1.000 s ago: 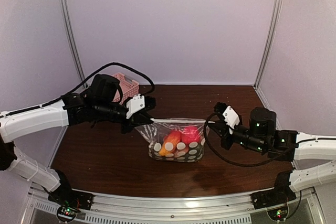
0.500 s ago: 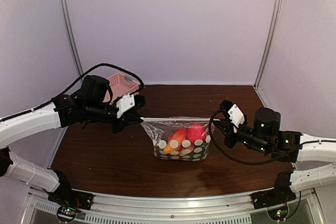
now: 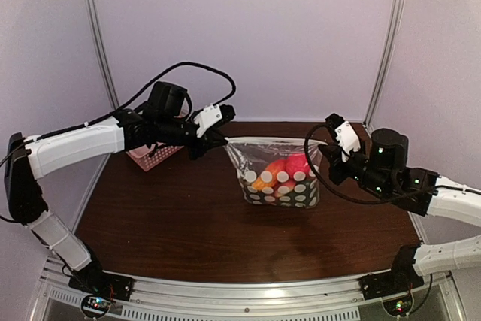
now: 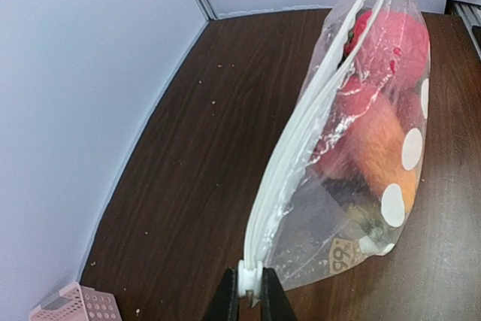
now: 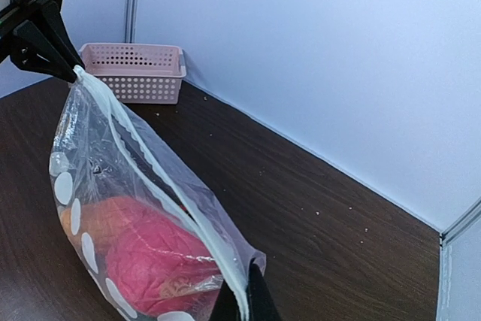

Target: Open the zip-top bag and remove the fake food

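Observation:
The zip-top bag point(image 3: 282, 174), clear with white dots, hangs above the table, stretched between both grippers. Its white zip strip point(image 4: 301, 133) runs along the top edge. Inside lies the fake food point(image 3: 289, 169): a pink-red piece point(image 5: 154, 264) and an orange piece point(image 4: 379, 148), with a dark piece under them. My left gripper point(image 3: 218, 134) is shut on the white zip slider point(image 4: 251, 283) at the bag's left end. My right gripper point(image 3: 328, 157) is shut on the bag's right top corner point(image 5: 240, 291).
The pink lattice basket point(image 3: 150, 155) stands at the back left under my left arm, and shows in the right wrist view point(image 5: 135, 71). Walls close the table at the back and both sides. Dark wood table point(image 3: 188, 223) lies below the bag.
Both grippers have lifted the bag up and to the right. The left arm has swung toward the back, over the basket. The bag hangs higher and tauter.

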Robot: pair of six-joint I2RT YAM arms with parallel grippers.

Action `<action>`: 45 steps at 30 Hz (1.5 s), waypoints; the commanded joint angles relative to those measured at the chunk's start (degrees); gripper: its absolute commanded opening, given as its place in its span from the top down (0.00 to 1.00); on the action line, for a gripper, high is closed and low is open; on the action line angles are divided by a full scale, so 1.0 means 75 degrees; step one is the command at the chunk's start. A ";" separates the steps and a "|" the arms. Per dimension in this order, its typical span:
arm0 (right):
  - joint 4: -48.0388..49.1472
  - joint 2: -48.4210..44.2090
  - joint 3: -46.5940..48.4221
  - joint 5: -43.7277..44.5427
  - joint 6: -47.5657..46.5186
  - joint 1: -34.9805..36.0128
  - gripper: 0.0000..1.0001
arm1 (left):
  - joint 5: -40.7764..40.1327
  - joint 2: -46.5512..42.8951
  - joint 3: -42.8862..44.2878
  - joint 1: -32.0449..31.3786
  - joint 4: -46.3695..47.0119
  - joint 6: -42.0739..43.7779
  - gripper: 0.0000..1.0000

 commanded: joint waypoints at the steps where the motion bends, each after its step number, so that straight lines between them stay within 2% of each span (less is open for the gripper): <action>1: -0.0181 -0.0033 0.0527 0.0526 -0.0327 -0.0601 1.00 | -0.0067 0.0913 0.1109 0.0101 0.0851 0.0046 1.00; 6: -0.0414 0.0147 0.0716 0.0644 -0.0711 -0.1027 1.00 | 0.0252 0.2131 0.2085 0.0101 0.1334 0.0115 1.00; 11: -0.0526 0.0518 0.0568 -0.0047 -0.0646 -0.1035 1.00 | 0.0424 0.2881 0.2348 0.0101 0.1844 0.0030 1.00; 19: -0.0100 0.1028 -0.0116 -0.1267 0.0114 -0.0268 1.00 | 0.0300 0.2931 0.1441 0.0101 0.2101 -0.0152 0.96; 25: 0.0398 0.1290 -0.0444 -0.1617 0.0426 0.0307 1.00 | 0.0008 0.2066 0.0335 0.0101 0.2726 -0.0661 0.91; 32: 0.0993 0.2036 -0.0450 -0.1572 0.0731 0.0684 1.00 | -0.0901 0.0839 -0.0677 0.0101 0.2859 -0.2423 0.48; 34: 0.1225 0.2217 -0.0463 -0.1605 0.0831 0.0723 1.00 | -0.1136 0.0403 -0.1104 0.0101 0.2985 -0.2992 0.09; 35: 0.1355 0.2323 -0.0468 -0.1648 0.0883 0.0743 1.00 | -0.1257 0.0181 -0.1341 0.0101 0.3072 -0.3411 0.03; 38: 0.1682 0.2667 -0.0420 -0.1863 0.0949 0.0882 1.00 | -0.1848 -0.0387 -0.1986 0.0101 0.3209 -0.4965 0.02; 41: 0.1832 0.2943 -0.0381 -0.1974 0.0959 0.1075 1.00 | -0.2574 -0.0678 -0.2157 0.0103 0.2351 -0.6430 0.02; 43: 0.1928 0.3106 -0.0397 -0.2053 0.1010 0.1155 1.00 | -0.2227 -0.0760 -0.2382 0.0101 0.2159 -0.6607 0.02; 45: 0.2014 0.3270 -0.0398 -0.2097 0.1047 0.1236 1.00 | -0.1424 -0.0838 -0.2763 0.0101 0.2560 -0.6814 0.02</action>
